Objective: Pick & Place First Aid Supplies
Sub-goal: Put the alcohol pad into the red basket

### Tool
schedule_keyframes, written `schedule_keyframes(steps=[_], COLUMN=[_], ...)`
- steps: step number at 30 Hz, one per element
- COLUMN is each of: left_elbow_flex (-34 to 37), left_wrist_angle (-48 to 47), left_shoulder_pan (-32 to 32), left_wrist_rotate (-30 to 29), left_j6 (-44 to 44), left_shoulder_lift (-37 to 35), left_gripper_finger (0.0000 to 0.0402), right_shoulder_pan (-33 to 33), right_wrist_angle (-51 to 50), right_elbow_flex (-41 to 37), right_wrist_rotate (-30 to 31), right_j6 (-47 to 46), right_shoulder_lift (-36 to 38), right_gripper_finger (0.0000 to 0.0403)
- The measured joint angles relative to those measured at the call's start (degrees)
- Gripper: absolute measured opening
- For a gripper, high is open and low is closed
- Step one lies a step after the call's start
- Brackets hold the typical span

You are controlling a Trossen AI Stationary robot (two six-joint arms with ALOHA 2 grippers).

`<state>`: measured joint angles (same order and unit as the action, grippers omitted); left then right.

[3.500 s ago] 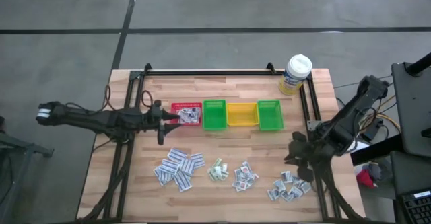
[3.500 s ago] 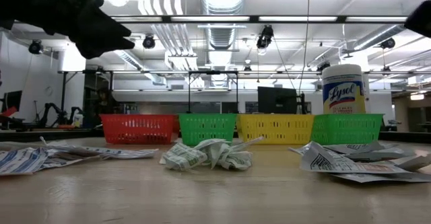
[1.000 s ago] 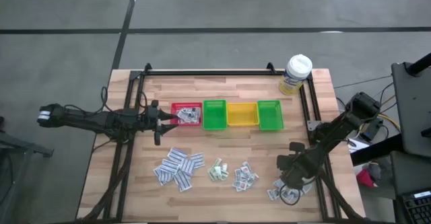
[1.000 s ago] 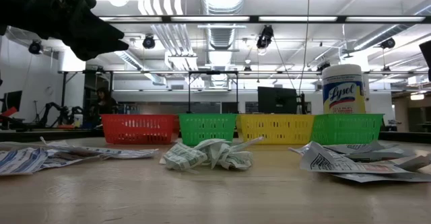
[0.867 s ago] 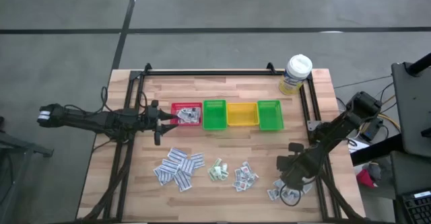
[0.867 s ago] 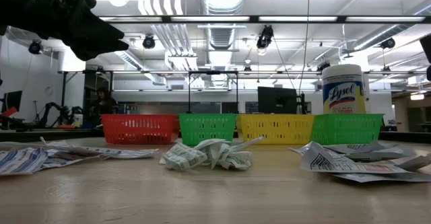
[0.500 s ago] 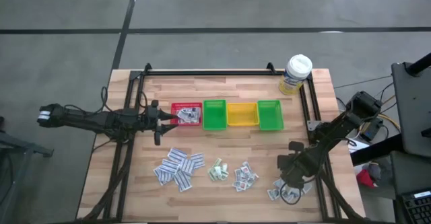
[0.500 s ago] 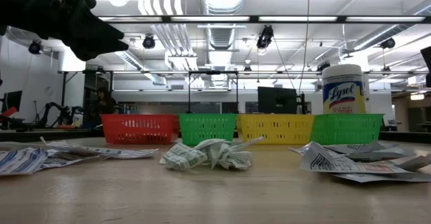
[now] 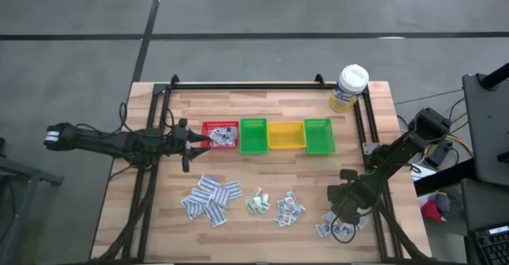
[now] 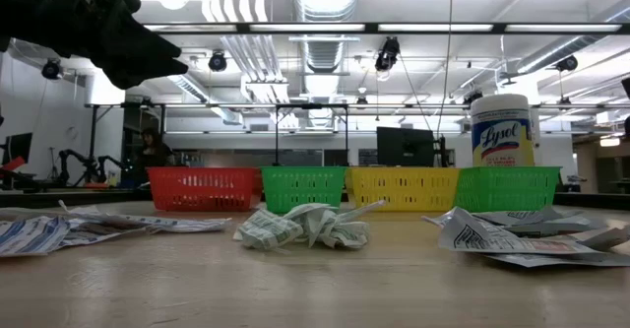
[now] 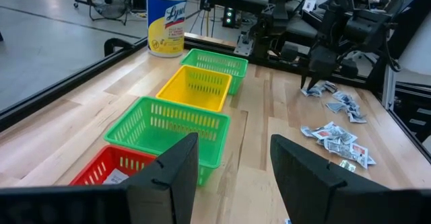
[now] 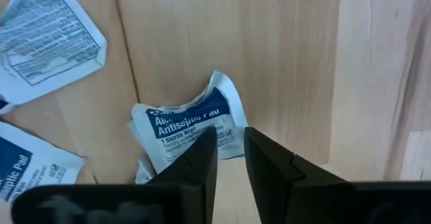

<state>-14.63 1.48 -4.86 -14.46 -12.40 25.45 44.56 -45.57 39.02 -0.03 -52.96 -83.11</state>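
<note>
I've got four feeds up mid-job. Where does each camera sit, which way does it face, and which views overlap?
High: overhead, straight down; both arms, left tool, right tool.
Low: table height, facing the four bins; left arm overhead.
Left wrist: along the bins; its open fingers.
Right wrist: down at an antiseptic pad packet; its fingers.
Shared: Lysol bottle in high, low, left wrist.
</note>
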Motion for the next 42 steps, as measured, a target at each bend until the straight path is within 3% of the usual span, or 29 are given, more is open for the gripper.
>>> schedule_keyframes(steps=[6,21,42], left_elbow_flex=[0.0,0.0,0.0], left_wrist_angle=[0.0,0.0,-0.1], left_shoulder_pan=[0.0,0.0,0.0], left_wrist_rotate=[0.0,0.0,0.0], left_j6=[0.0,0.0,-0.1], left_shoulder_lift=[0.0,0.0,0.0], left_gripper_finger=[0.0179,0.0179,0.0179], right_shoulder_pan=[0.0,0.1,0.1], right_wrist_angle=[0.9,1.5,0.7], right_elbow_flex=[-0.6,-0.8,1.3], right_wrist_rotate=[-0.3,-0.5,-0.4], right_j6=[0.1,-0.6,-3.9], right_shoulder_lift=[0.0,0.0,3.2], right_gripper_finger=[0.007,0.0011,0.0008])
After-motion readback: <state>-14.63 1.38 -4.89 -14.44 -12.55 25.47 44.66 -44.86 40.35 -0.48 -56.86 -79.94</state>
